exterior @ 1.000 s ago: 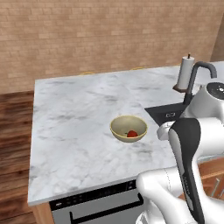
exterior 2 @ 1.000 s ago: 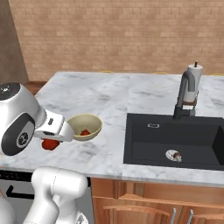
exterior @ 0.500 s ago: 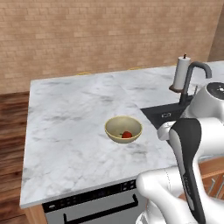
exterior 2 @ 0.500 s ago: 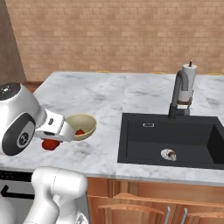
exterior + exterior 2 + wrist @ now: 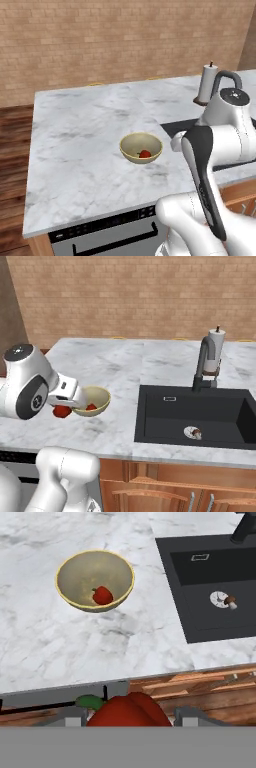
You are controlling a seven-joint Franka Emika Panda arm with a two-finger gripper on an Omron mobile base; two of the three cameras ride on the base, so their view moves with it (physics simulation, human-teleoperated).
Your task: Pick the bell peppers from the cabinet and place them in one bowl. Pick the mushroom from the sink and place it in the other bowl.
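Gripper (image 5: 129,717) pinches a red bell pepper (image 5: 129,712) between its fingers, held above the marble counter (image 5: 75,150) edge, near the bowl (image 5: 95,580). Second pepper (image 5: 102,595) lies in that cream bowl. Mushroom (image 5: 231,601) sits by the drain in the black sink (image 5: 195,416).

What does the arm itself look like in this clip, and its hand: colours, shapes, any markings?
The arm is glossy white with rounded, bulbous segments. A long dark grey panel runs down one link, and dark round caps close the joints. In the right base view one cap carries a small pale ring marking. The hand is a white boxy block; its fingertips look grey.
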